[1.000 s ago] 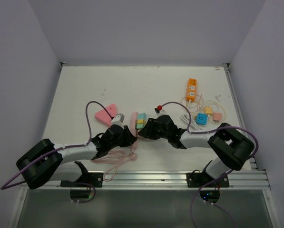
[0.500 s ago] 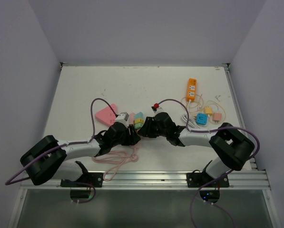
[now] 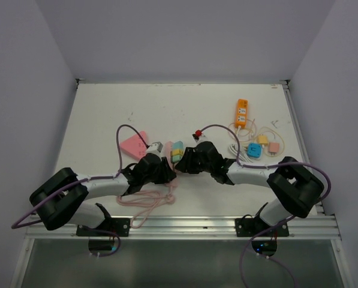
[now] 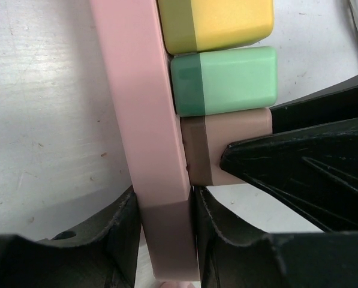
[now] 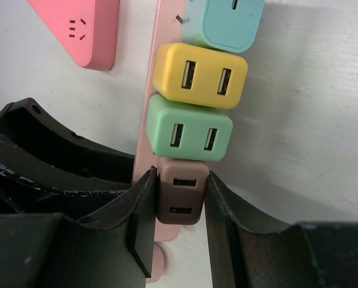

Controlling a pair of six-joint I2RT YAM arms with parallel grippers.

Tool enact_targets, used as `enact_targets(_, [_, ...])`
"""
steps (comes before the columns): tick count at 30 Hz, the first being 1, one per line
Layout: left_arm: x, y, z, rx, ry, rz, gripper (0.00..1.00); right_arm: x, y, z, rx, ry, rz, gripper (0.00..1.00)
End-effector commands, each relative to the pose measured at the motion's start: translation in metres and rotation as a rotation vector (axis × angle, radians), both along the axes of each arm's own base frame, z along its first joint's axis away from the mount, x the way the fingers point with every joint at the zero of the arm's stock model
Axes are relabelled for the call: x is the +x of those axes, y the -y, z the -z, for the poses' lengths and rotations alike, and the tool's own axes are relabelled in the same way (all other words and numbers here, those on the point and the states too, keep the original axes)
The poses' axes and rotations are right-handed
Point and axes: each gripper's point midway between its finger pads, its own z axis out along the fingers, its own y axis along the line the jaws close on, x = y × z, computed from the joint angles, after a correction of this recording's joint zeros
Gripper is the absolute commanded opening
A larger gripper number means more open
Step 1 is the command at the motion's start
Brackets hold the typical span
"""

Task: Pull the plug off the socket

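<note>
My left gripper is nipped narrowly onto the near end of the long pale-pink plastic socket strip, one finger pressed on each flank, bracing it on the table. My right gripper is closed just as narrowly around the dusty-pink cube-shaped plastic plug, which sits in the strip's nearest socket. So both holds are made, but the pull is not: I see no gap between plug and strip (its base looks flush). What is left, I judge, is to draw it straight out sideways while the left holds firm. Touching it on the far side is a mint-green plastic adapter, then a yellow plastic adapter and a teal plastic adapter, so my finger could snag the green one. Beyond lie a pink triangular socket block and, well apart, an orange plastic power strip.
</note>
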Motion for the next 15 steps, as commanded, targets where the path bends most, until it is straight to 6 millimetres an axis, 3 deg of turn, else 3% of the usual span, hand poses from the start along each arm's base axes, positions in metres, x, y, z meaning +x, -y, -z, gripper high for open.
enact_targets(1, [0.005,-0.006,0.005,0.043,-0.018,-0.049,0.0,0.005,-0.008,-0.036,0.084,0.104,-0.019,0.0])
enact_targets(15, [-0.001,-0.039,0.033,0.135,-0.148,-0.229,0.0,0.012,0.022,-0.049,0.236,0.141,0.089,0.0])
